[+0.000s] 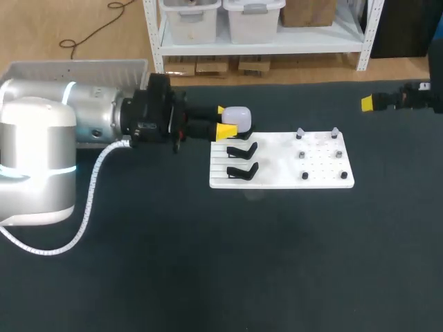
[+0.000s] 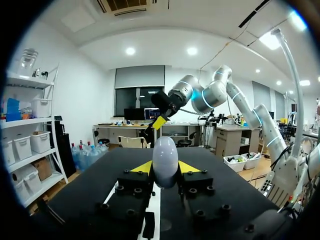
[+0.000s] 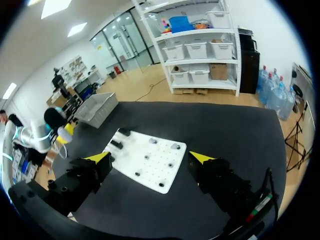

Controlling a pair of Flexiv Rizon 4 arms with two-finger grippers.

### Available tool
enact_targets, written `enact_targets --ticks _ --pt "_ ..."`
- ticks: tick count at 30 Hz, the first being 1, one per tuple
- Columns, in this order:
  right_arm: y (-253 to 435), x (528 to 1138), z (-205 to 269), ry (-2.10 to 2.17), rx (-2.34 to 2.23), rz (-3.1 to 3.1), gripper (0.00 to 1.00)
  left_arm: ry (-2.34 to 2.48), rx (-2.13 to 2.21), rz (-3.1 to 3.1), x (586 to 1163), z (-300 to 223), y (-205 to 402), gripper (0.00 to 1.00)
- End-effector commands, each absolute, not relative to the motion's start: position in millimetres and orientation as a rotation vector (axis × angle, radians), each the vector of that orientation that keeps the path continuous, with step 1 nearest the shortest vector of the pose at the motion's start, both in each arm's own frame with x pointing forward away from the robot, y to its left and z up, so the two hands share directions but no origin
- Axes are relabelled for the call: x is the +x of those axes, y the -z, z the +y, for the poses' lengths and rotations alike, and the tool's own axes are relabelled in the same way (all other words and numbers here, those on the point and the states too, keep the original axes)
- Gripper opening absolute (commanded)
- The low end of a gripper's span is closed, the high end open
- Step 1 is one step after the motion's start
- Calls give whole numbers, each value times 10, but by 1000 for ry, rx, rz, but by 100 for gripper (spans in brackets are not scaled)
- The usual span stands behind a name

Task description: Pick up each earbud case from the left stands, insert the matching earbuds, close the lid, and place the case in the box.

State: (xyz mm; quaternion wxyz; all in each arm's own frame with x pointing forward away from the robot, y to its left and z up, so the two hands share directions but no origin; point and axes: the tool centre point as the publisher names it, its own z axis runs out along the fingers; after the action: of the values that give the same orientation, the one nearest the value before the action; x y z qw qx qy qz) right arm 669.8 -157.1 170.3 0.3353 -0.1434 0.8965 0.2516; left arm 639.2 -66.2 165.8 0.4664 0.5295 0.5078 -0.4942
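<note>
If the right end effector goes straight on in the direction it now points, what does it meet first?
Probably the white board, at its peg end: it lies straight ahead of the right end effector. Depth is unclear, so this is a guess.

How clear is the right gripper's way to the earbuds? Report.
Likely clear: the right gripper, open, sits off the board's right end, with nothing between it and the earbuds.
</note>
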Motion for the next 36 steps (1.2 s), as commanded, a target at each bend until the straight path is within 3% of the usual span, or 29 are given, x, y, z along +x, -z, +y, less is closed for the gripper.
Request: enact_targets --ticks 1,36 --pt "-1838 6485 -1477 -656 -408 2347 100 1213 1298 1244 6382 -698 -1634 0" --pt "-1863 6004 -232 -766 -657 2449 100 1246 1313 1221 6256 -792 -1538 0"
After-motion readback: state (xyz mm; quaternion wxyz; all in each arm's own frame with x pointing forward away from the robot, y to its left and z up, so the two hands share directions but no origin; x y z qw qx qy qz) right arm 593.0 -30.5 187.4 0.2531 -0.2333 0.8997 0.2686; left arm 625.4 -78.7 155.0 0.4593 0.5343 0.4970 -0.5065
